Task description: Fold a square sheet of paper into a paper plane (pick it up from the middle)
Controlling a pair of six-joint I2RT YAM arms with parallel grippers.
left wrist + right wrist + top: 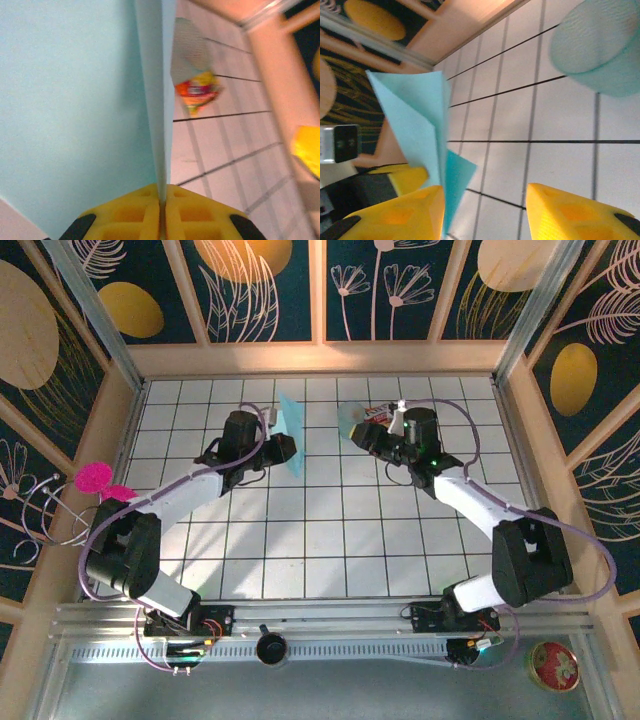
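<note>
White tiles with dark lines cover the table [330, 540], boxed in by wooden walls with dark flowered panels. Towards the far side, left of centre, the left gripper [288, 448] holds the sheet of paper [290, 425] up off the tiles, standing on edge. From its wrist camera, the yellow fingers [125, 215] are pressed together on the folded edge, and the light teal sheet [75, 100] rises from them in two layers. The right gripper [362, 435] faces it from the right, close by. Its jaws stand well apart, and the lower corner of the paper [415, 115] hangs clear of the yellow fingers. A pale blue cup [600, 50] sits on the tiles just beyond the right gripper, with a red-and-yellow snack packet [199, 92] next to it.
</note>
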